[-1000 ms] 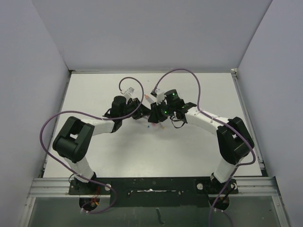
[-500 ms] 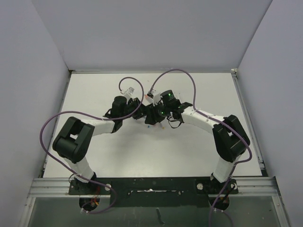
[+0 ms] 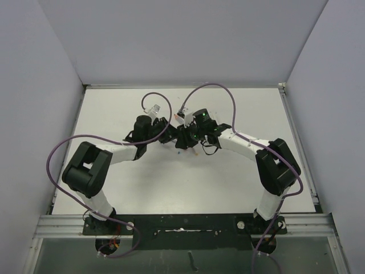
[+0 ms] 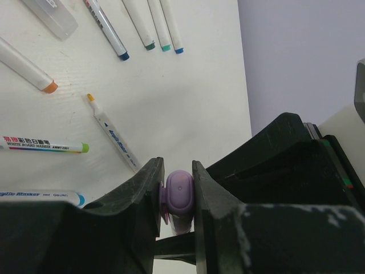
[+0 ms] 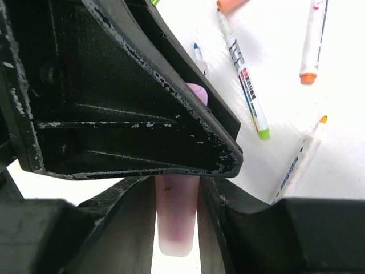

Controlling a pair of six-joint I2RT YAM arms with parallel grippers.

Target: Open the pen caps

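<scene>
Under my claw lies a plain white table point(image 3: 239, 182), boxed in by a pale lavender-grey back wall point(image 3: 182, 40) and matching side walls point(image 3: 28, 114) — the light soft and even, the shadows faint. A metal rail point(image 3: 182, 220) runs along the near edge.

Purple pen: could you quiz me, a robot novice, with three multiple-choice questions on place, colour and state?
1. Where is the purple pen? A) on the table B) held by the left gripper and right gripper C) in a cup
2. Tip colour of the uncapped pen nearest the left gripper? A) yellow B) red C) black
3. The left gripper is: A) open B) out of view C) shut on the pen
Answers: B, both grippers pinch it; A, its tip shows yellow; C, its fingers squeeze the pen's end.
</scene>
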